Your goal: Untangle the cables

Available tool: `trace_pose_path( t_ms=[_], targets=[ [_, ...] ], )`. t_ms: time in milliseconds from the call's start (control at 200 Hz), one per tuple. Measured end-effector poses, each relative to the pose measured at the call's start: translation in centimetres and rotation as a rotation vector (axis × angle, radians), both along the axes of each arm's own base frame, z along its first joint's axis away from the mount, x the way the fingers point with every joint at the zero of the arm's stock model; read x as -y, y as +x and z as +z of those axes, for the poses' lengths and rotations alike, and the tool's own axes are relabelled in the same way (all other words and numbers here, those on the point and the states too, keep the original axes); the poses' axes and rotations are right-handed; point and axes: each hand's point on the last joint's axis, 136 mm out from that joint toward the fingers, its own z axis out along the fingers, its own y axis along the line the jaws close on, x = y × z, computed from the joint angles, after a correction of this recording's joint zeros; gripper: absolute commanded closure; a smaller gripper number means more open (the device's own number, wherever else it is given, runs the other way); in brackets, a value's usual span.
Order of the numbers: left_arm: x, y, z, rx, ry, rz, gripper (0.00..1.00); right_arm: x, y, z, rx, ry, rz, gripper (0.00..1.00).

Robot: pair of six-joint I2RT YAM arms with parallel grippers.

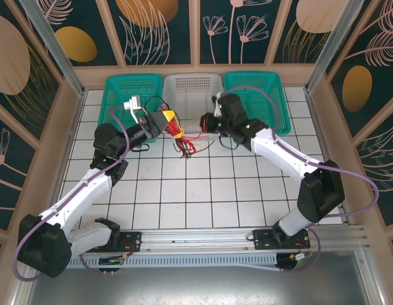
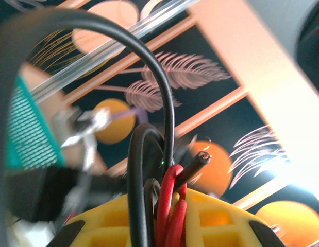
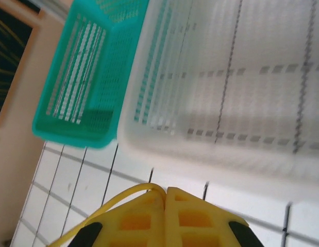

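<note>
My left gripper (image 1: pixel 169 121) is held above the tiled floor in front of the baskets, shut on a bundle of the cables. Red strands (image 1: pixel 181 138) hang from it in loops, with black ones beside them. In the left wrist view, red cables (image 2: pixel 172 206) and black cables (image 2: pixel 138 175) stand pinched between the yellow fingers (image 2: pixel 221 221), and one bare black cable end (image 2: pixel 201 158) sticks out. Just to the right, my right gripper (image 1: pixel 207 122) faces the left one. Its jaws (image 3: pixel 165 200) are pressed together on a thin yellow cable (image 3: pixel 110 204) that trails off to the left.
Three baskets line the back wall: teal (image 1: pixel 123 95), white (image 1: pixel 193 95), teal (image 1: pixel 259 95). A white part sits on the left gripper. A loop of the right arm's own black cable hangs from it. Open tiles spread toward the arm bases.
</note>
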Motion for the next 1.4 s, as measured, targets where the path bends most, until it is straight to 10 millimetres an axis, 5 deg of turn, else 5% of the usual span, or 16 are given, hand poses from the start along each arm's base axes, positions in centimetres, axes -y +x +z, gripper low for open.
trace_pose_path(
  t_ms=[105, 325, 501, 656, 851, 1011, 1211, 1401],
  targets=[
    [-1.0, 1.1, 2.3, 0.02, -0.131, 0.063, 1.0, -1.7, -3.2, -1.4, -0.02, 0.118, 0.046, 1.0],
    [-4.6, 3.5, 4.8, 0.026, -0.298, 0.345, 1.0, -6.8, -9.0, 0.4, 0.017, 0.307, 0.136, 1.0],
    [-8.4, 6.0, 3.0, -0.012, -0.261, 0.667, 1.0, -8.8, -13.5, 2.3, 0.042, 0.358, 0.178, 1.0],
    [-11.2, 7.2, -1.3, -0.06, -0.113, 0.891, 1.0, -8.2, -15.9, 6.5, 0.119, 0.368, 0.183, 1.0],
    [-12.8, 7.9, -7.5, -0.158, 0.071, 1.015, 1.0, -5.6, -15.4, 14.8, 0.29, 0.413, 0.125, 1.0],
    [-12.6, 7.7, -10.0, -0.195, 0.143, 1.007, 1.0, -3.5, -14.1, 20.4, 0.407, 0.418, 0.07, 1.0],
    [-10.3, 6.8, -9.8, -0.149, 0.177, 0.859, 1.0, 0.6, -8.3, 24.3, 0.47, 0.32, -0.082, 1.0],
    [-6.3, 4.2, -8.7, -0.047, 0.195, 0.598, 1.0, 4.0, -1.5, 24.7, 0.462, 0.189, -0.186, 1.0]
  ],
)
